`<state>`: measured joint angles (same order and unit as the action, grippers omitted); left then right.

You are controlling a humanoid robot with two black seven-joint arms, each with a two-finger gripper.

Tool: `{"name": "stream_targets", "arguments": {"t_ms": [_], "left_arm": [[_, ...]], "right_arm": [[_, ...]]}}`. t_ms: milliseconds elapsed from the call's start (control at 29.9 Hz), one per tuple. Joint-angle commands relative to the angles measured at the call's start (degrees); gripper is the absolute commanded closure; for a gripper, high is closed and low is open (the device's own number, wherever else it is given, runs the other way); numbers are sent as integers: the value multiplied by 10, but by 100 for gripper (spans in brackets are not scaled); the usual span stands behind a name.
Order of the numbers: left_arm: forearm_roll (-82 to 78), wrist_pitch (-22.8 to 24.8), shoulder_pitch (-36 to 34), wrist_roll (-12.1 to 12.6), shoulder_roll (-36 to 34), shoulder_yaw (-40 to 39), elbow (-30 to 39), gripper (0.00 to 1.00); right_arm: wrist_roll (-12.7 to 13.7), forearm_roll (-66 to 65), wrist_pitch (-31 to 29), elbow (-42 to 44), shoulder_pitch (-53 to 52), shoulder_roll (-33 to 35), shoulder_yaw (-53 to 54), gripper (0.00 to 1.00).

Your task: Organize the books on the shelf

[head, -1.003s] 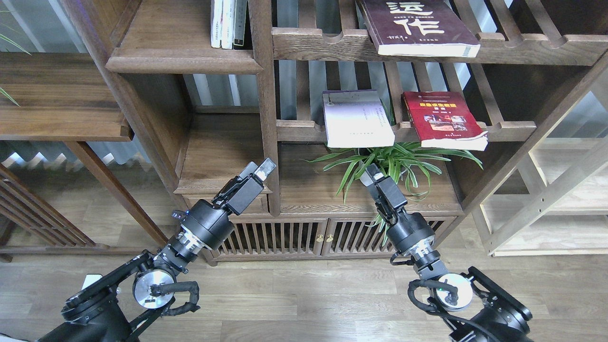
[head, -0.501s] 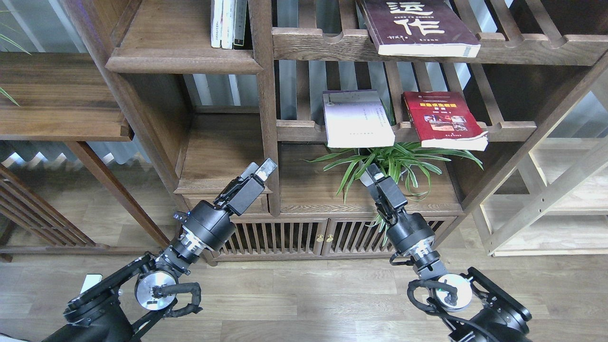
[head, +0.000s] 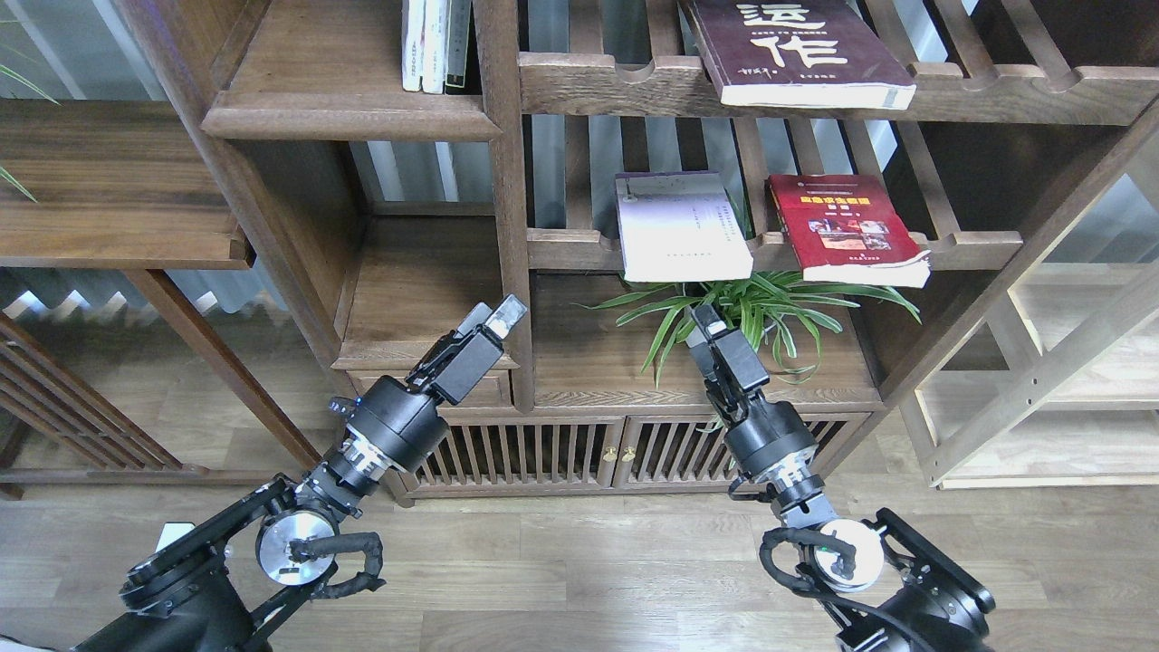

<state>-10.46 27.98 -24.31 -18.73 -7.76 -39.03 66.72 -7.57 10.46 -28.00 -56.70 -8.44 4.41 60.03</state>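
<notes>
The white-lilac book (head: 681,226) and the red book (head: 847,228) lie flat side by side on the middle slatted rack. Both overhang its front rail. The maroon book (head: 797,50) lies on the upper slatted rack. The solid dark-brown shelf (head: 349,116) is at the upper left, with thin upright books at its right end. My left gripper (head: 505,317) is low, in front of the centre post, and holds nothing. My right gripper (head: 703,322) points up under the white-lilac book, among plant leaves, and touches no book. Their fingers cannot be told apart.
A green spider plant (head: 751,312) sits under the middle rack, around my right gripper. Thin pale-spined books (head: 433,45) stand on the upper-left shelf. A solid lower compartment board (head: 421,290) lies left of the vertical post (head: 507,226). A slatted cabinet (head: 543,453) stands below.
Both arms have shifted slightly. My left gripper has risen a little. My right gripper has moved a little up and left towards the white-lilac book. The books have not moved.
</notes>
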Motion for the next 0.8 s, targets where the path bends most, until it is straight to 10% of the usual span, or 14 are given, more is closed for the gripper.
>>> {"name": "stream_targets", "arguments": {"t_ms": [0,769], "left_arm": [[0,0,2,0,-1,1,2,1],[-2,0,4,2,-22,3,-5,1]], "right_arm": [[0,0,0,1,3,0,0,0],[-5,25,0,-14,-15,-40,4,1]]}}
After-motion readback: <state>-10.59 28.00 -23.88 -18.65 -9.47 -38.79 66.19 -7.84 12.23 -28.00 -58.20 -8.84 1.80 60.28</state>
